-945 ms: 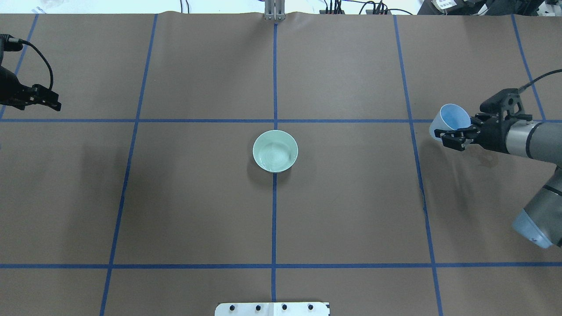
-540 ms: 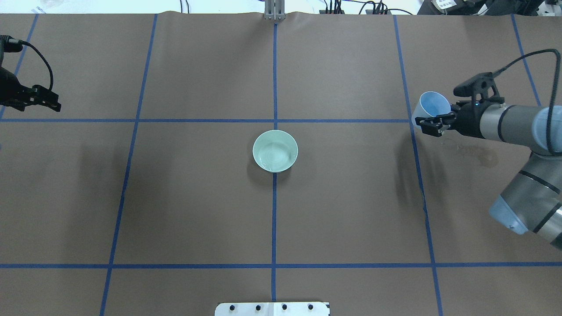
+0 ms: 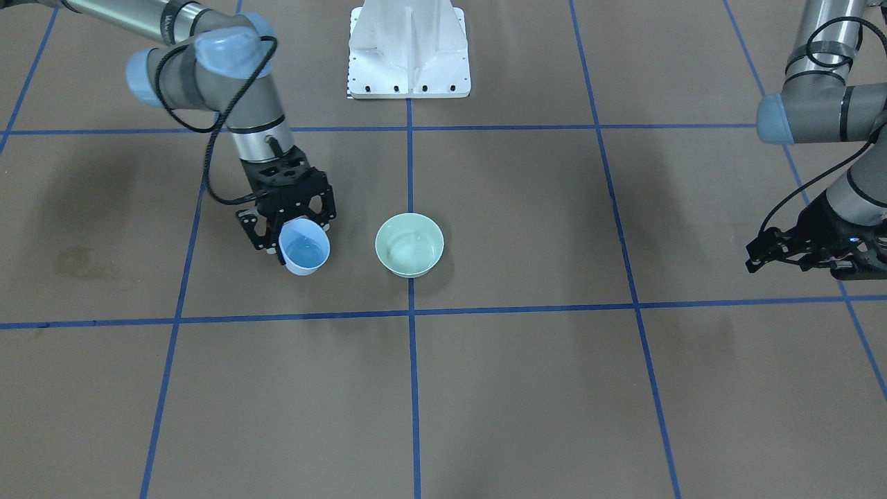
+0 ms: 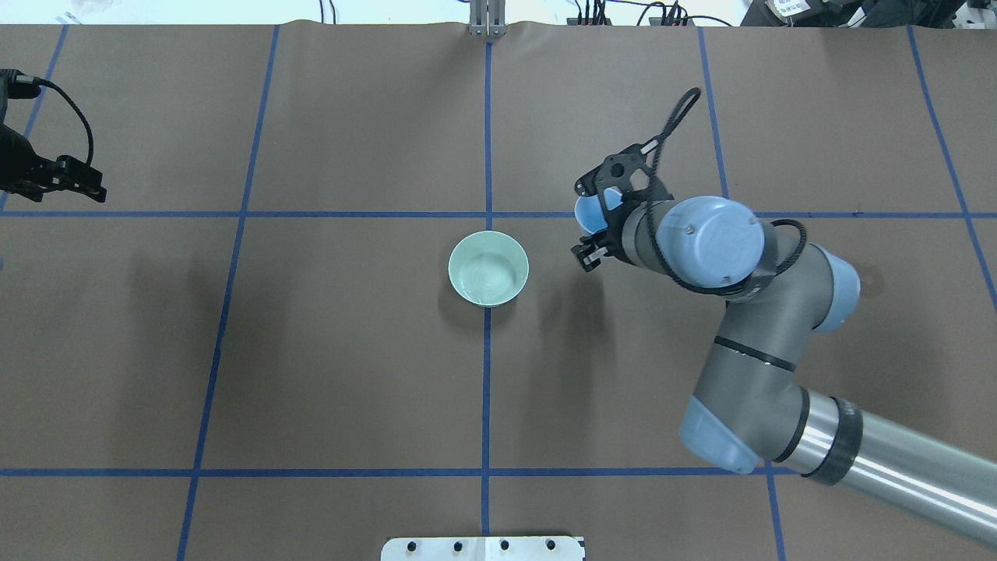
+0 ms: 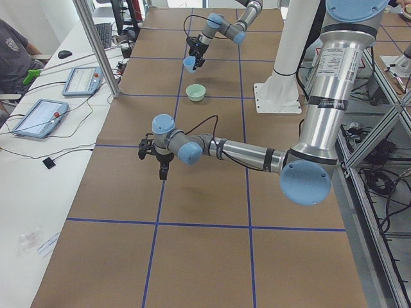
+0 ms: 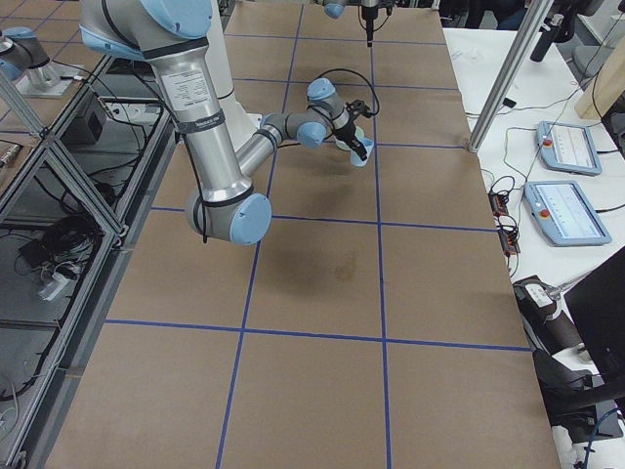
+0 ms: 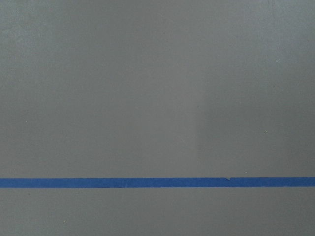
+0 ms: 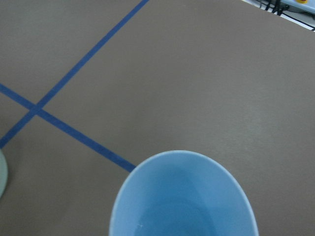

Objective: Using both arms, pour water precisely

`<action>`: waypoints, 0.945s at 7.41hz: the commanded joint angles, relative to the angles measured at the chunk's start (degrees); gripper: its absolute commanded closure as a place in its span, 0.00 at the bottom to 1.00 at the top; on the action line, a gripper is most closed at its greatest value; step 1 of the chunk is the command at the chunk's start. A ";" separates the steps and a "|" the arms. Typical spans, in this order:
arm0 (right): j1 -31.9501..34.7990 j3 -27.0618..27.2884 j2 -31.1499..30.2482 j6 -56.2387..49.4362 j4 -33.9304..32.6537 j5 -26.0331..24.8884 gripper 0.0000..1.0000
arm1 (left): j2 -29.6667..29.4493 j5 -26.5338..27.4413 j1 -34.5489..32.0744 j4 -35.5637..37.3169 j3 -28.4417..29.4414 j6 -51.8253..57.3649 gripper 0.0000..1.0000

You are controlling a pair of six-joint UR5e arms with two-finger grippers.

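Grips a blue cup [image 3: 303, 251] in the right tool [image 3: 291, 232], with the fingers pressed on opposite sides of its wall. Holds it mouth up, perhaps tipped a little, above the brown-papered counter [image 3: 554, 388]. Carries the water [image 8: 179, 216] in the bottom of the cup, visible from the right wrist only as a faint ring with a tiny glint. Hangs the cup just beside a green bowl [image 3: 379, 244], on the robot's right of it and not touching it. Finds that bowl upright on the middle tape line [image 4: 487, 389], near the counter's centre, with a glossy sheen inside; cannot tell whether that sheen is liquid. Bends the right arm [image 4: 748, 366] in from the lower right of the overhead view, hiding most of the cup there under the wrist.

Holds the left arm [image 5: 244, 151] well apart from all this, out at the counter's left end, with the left tool [image 4: 87, 178] low over bare paper near a tape crossing. Keeps the left tool wide open. Sees only brown paper and one blue stripe from the left wrist.

Shows a white pedestal [image 3: 409, 48] at the robot's edge of the counter, in line with the bowl, and two tablets [image 5: 38, 117] on a white desk beyond the far edge.
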 commanded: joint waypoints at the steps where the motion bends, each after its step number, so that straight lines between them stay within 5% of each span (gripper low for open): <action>1: -4.92 -0.26 6.06 -0.52 -11.11 -4.43 0.80 | -0.15 -0.07 0.00 -0.18 1.99 0.07 0.00; 4: -6.43 -0.44 12.20 -8.93 -26.03 -9.43 0.81 | -0.15 -0.07 0.00 -0.18 2.27 -0.02 0.00; 7: -8.19 -5.35 15.04 -15.00 -28.71 -13.32 0.83 | -0.15 -0.16 0.00 -0.18 2.71 -0.02 0.00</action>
